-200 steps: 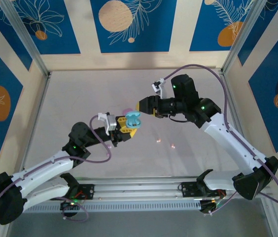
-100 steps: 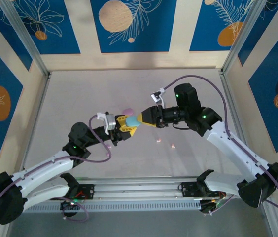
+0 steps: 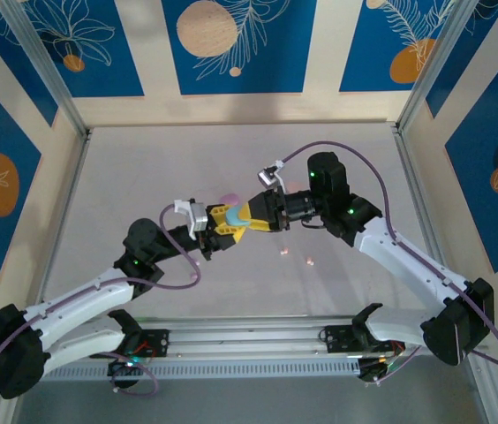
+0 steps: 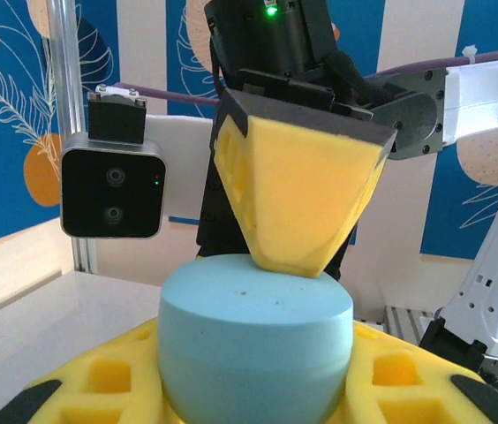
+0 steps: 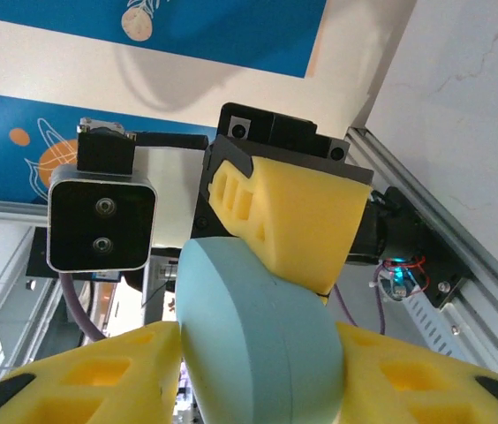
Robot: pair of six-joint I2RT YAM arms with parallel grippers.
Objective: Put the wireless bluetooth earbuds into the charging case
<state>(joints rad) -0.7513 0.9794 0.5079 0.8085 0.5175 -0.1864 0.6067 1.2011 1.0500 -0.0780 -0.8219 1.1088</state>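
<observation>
Two robot arms meet in mid-air above a pale grey counter walled with blue leaf-pattern panels. I am both arms.

My left gripper, with yellow foam fingers, is clamped on a light blue pebble-shaped plastic charging case and holds it up off the counter. In the left wrist view the case sits snug between my two pads.

What has just changed: a second ago my right gripper hung apart from the case with its fingers wider. It has since swung in to meet the left, and its fingers have narrowed around the same case. In the right wrist view the pads press against both sides.

So both arms now hold the one case. I judge this as handing it from my left gripper to my right. I cannot tell whether any earbuds are inside.

A small lilac-pink rounded object lies on the counter just behind my fingers, too small to tell if it is a bud or a case.
</observation>
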